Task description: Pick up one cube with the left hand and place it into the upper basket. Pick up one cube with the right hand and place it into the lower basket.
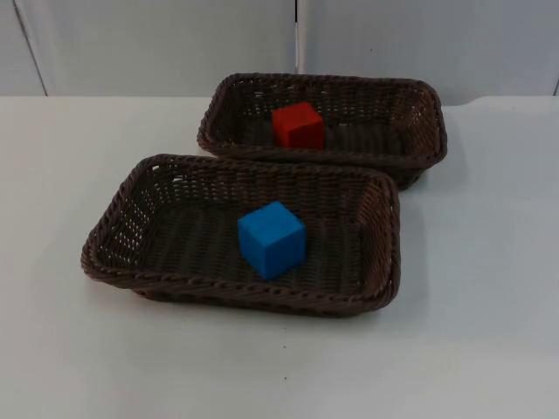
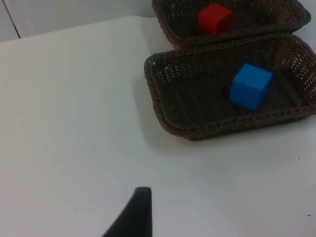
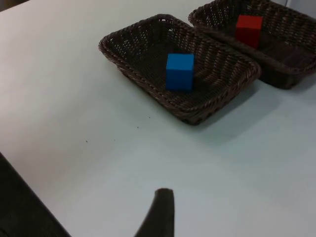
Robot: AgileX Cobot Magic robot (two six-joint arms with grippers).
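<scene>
Top view: red cube (image 1: 298, 125) lies in upper basket (image 1: 419, 140), blue cube (image 1: 272, 240) in lower basket (image 1: 113, 244), so both look delivered. Left gripper (image 2: 140, 207) and right gripper (image 3: 160, 212) wait well apart from them; both are empty.

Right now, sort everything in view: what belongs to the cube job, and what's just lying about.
Belongs to the job:
- red cube, inside the upper basket
- blue cube, inside the lower basket

Just lying about:
- white table top
- grey partition wall
</scene>
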